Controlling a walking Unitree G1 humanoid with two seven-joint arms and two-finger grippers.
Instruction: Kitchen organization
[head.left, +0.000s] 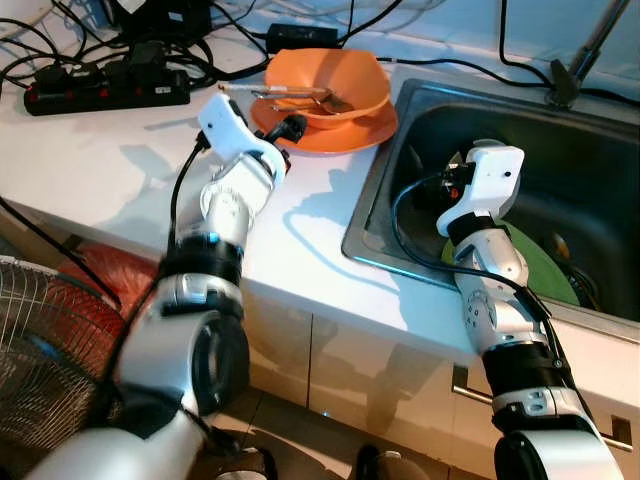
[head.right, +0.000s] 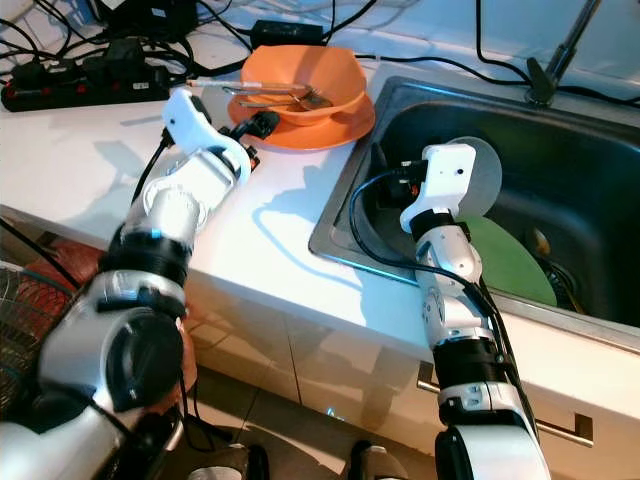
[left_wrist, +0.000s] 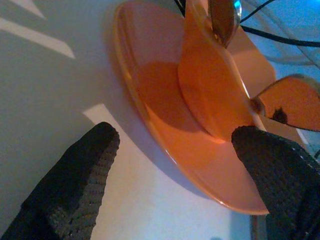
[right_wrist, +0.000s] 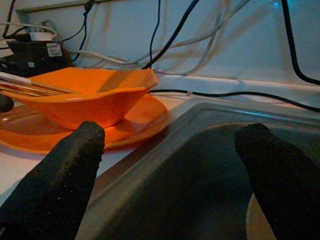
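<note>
An orange bowl (head.left: 335, 80) holding metal utensils (head.left: 290, 95) sits on an orange plate (head.left: 345, 135) on the white counter (head.left: 120, 170), just left of the sink (head.left: 385, 195). My left gripper (head.left: 287, 128) is at the plate's near left edge. In the left wrist view it is open (left_wrist: 185, 165), with the plate's rim (left_wrist: 150, 105) between its black fingers (left_wrist: 85, 170). My right gripper (right_wrist: 170, 165) hangs open over the sink's left part, holding nothing. Its view looks across the sink rim (right_wrist: 165, 145) toward the bowl (right_wrist: 95, 95).
A green plate (head.left: 545, 270) and a grey round plate (head.right: 487, 170) lie in the sink. A power strip (head.left: 100, 90) and several cables lie on the back of the counter. A fan (head.left: 40, 340) stands on the floor at the left. Cabinet fronts (head.left: 350, 370) are below.
</note>
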